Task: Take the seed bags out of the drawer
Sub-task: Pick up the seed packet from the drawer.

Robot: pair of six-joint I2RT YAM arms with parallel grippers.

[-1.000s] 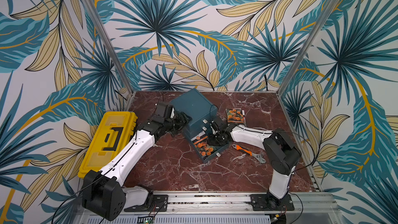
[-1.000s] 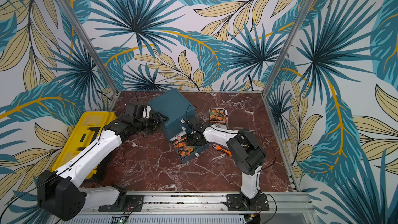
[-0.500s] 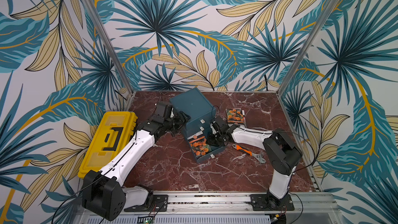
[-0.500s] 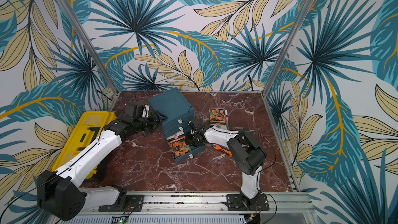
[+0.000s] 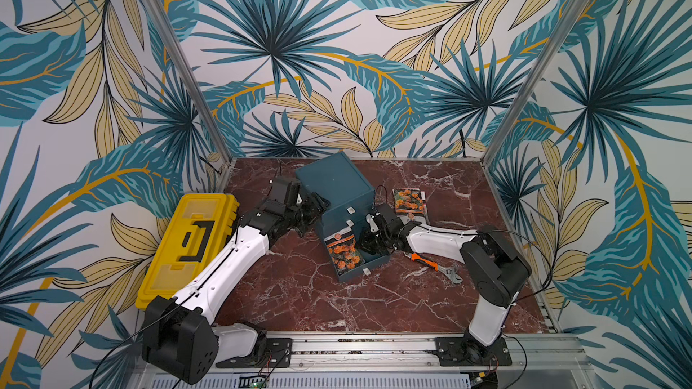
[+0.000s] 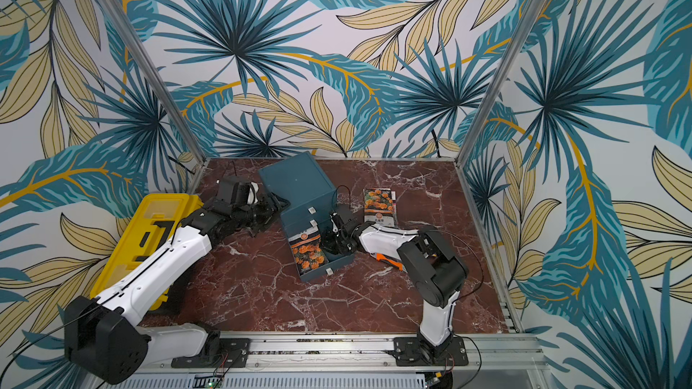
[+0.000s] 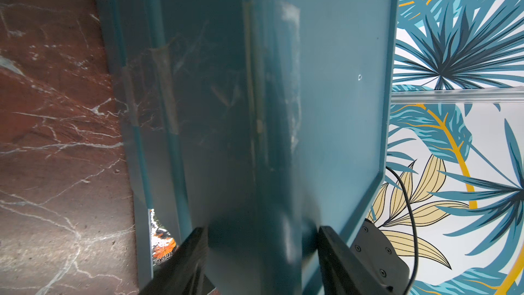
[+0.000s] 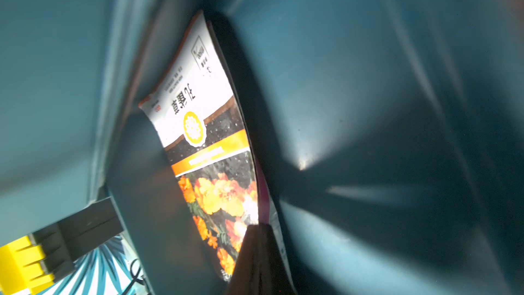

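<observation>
**A:** End effector status?

**B:** Right end effector [image 5: 369, 246] [image 6: 331, 245] [image 8: 255, 253] is down inside the open drawer [image 5: 359, 271] [image 6: 318, 275]. Its fingers are closed narrow on the edge of the drawer seed bag [image 5: 342, 254] [image 6: 307, 254] [image 8: 209, 151]. In the right wrist view that bag is tipped against the drawer's side wall, orange blooms showing. A pink-edged packet [image 8: 265, 205] sits just behind it.

**A:** Left?

**B:** Left end effector [image 5: 316, 207] [image 6: 275, 207] [image 7: 262, 251] clamps the cabinet [image 5: 333, 181] [image 6: 296, 181] [image 7: 326, 95] at its top left edge, one finger on each face.

**A:** Other bags?

**B:** Tabletop seed bag [image 5: 408, 202] [image 6: 379, 203] lies flat and face up on the tabletop [image 5: 299, 293] [image 6: 262, 293]. It's right of the cabinet and apart from it.

**A:** Clearance?

**B:** Tight in the drawer, with walls close around the right fingers. The drawer front faces the near rail, with bare marble between them. The right forearm lies low between the tabletop seed bag and the wrench [image 5: 438, 269], which is near the drawer's right corner. Yellow toolbox [image 5: 191, 245] [image 6: 146, 233] is at the left edge beside the left forearm, well apart from the drawer.

**A:** Surface, room?

**B:** Dark red marble with white veins. Leaf-print panels [image 5: 284, 31] [image 6: 243, 31] on three sides, aluminium posts [image 5: 179, 58] [image 6: 142, 58] at the back corners.
</observation>
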